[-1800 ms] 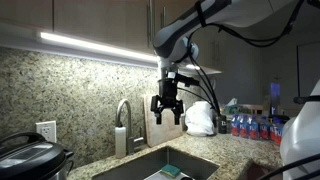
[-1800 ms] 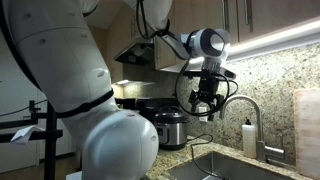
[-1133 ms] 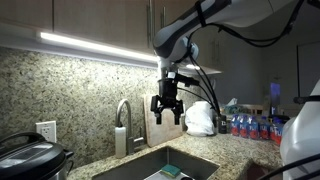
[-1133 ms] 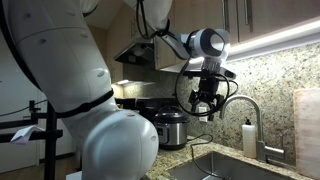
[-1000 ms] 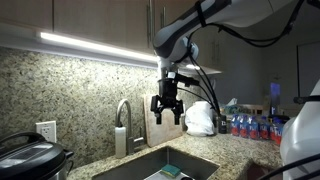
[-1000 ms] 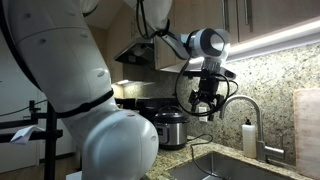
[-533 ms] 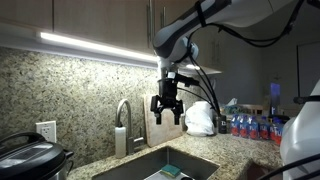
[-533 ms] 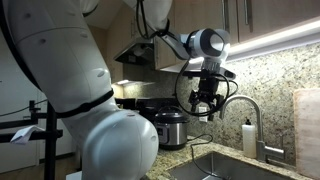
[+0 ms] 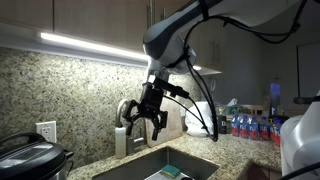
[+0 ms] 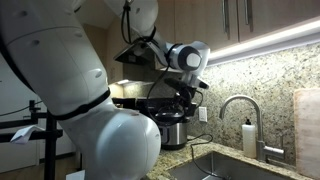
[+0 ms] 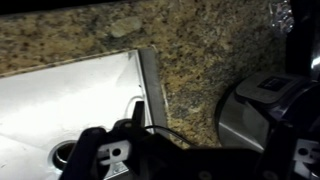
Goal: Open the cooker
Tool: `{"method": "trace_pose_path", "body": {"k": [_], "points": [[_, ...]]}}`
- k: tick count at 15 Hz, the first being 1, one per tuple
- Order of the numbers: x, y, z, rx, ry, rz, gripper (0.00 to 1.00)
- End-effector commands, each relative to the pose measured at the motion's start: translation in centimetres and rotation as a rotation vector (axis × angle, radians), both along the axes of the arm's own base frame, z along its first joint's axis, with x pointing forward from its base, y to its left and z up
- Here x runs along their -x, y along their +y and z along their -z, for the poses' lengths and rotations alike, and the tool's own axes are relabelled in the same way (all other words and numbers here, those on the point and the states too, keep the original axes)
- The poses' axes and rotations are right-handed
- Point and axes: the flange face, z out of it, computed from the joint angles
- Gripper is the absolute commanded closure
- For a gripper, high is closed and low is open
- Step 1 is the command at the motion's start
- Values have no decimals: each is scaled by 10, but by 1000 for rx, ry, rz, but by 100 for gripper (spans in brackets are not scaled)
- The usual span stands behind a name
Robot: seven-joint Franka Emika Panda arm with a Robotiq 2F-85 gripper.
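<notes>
The cooker [image 9: 30, 155] is a squat black and silver pot with a dark domed lid, and the lid is down. It stands on the granite counter beside the sink. It also shows in an exterior view [image 10: 170, 126] and at the right of the wrist view [image 11: 265, 105]. My gripper [image 9: 143, 119] hangs in the air above the sink's edge near the faucet, fingers spread and empty, still apart from the cooker. In an exterior view my gripper [image 10: 184, 99] is just above and in front of the cooker. In the wrist view my gripper [image 11: 200, 155] is a dark blur along the bottom.
A steel sink [image 9: 165, 165] lies below, with a curved faucet [image 9: 123, 124] behind it, also seen in an exterior view [image 10: 240, 112]. A soap bottle [image 10: 249, 138] stands by the faucet. Bottles [image 9: 250, 125] and a white bag [image 9: 202, 118] sit on the counter beyond. A wall outlet [image 9: 46, 131] is beside the cooker.
The arm has swung from over the sink's far side towards the cooker and tilted. The gripper stays open and empty. The cooker lid has not moved.
</notes>
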Motion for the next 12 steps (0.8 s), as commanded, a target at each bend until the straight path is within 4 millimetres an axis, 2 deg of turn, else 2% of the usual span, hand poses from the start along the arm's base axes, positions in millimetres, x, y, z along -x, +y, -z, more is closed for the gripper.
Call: {"method": "trace_pose_path", "body": {"k": [1,3,6,10,12], "points": [[28,60,3,-105,-90,144,0],[33,100,-3,-161,-160,211,0],[33,144,-23,-225,-267,323,0],[16,171,-40,-311,-386,497,0],[0,183,-44,-359,-426,520,0]]}}
